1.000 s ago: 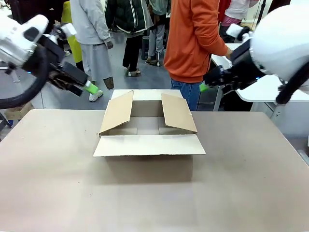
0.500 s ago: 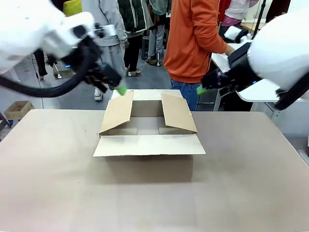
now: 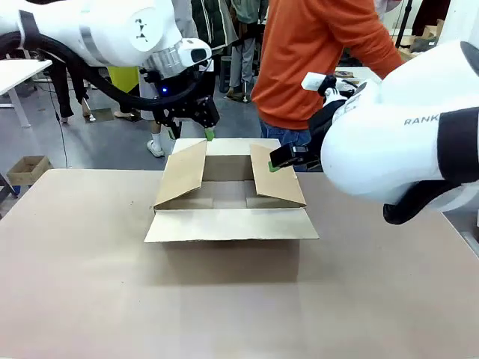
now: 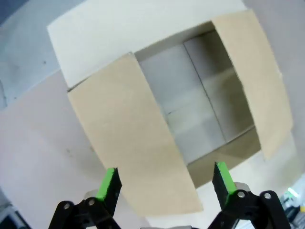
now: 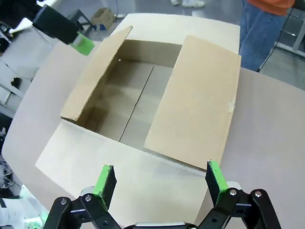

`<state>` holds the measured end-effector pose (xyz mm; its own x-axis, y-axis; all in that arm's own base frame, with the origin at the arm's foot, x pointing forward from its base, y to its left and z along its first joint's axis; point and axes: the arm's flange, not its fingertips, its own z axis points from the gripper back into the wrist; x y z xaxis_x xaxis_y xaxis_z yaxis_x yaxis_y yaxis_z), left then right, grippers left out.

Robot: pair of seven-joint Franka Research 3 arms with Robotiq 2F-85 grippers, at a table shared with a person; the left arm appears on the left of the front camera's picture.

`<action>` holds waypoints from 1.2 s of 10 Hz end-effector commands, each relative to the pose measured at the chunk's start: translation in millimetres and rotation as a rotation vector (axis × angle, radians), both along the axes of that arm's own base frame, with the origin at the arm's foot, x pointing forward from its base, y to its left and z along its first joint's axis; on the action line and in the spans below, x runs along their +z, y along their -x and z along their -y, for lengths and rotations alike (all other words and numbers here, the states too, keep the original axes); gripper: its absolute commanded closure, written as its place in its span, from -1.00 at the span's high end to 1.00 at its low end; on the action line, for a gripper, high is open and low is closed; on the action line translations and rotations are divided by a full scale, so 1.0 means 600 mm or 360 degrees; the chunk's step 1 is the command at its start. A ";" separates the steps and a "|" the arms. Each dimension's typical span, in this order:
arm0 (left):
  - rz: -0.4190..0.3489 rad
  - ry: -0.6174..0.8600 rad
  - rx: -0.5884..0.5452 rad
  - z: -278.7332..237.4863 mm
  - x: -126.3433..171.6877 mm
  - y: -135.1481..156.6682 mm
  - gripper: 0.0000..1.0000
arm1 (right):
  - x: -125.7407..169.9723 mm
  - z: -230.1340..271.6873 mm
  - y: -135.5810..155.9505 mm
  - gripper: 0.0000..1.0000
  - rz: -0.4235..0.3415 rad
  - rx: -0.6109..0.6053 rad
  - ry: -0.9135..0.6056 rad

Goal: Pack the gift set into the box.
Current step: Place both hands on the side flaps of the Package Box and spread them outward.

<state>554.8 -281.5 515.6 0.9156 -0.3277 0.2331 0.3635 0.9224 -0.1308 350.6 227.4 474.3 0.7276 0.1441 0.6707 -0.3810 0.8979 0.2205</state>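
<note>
Left gripper (image 4: 165, 174) hung, fingers apart, above the box (image 3: 232, 224), near its left flap; right gripper (image 5: 159, 176), also spread, hovered by the right flap. Flaps open, the box sat mid-table (image 3: 90, 299), with a person (image 3: 314, 67) in orange behind it.

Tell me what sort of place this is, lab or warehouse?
Most likely a robotics lab or demo hall, not a warehouse: the open box sits on a plain work table, a person in orange stands at its far side, and more people stand around on a grey floor.
</note>
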 end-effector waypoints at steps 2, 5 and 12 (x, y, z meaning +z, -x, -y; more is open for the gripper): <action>-0.0045 -0.0082 0.0137 0.031 -0.022 -0.011 1.00 | 0.000 0.000 0.000 1.00 0.0000 0.0000 0.0000; -0.0097 -0.0218 0.0255 0.048 -0.069 -0.024 1.00 | 0.000 0.000 0.000 1.00 0.0000 0.0000 0.0000; -0.0088 -0.0479 0.0618 0.050 -0.136 -0.025 1.00 | 0.000 0.000 0.000 1.00 0.0000 0.0000 0.0000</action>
<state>567.5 -307.3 432.9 0.9925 -0.0392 0.1159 0.0298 0.9962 0.0822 350.1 227.3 471.6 0.7397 0.1394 0.6584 -0.3767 0.8965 0.2333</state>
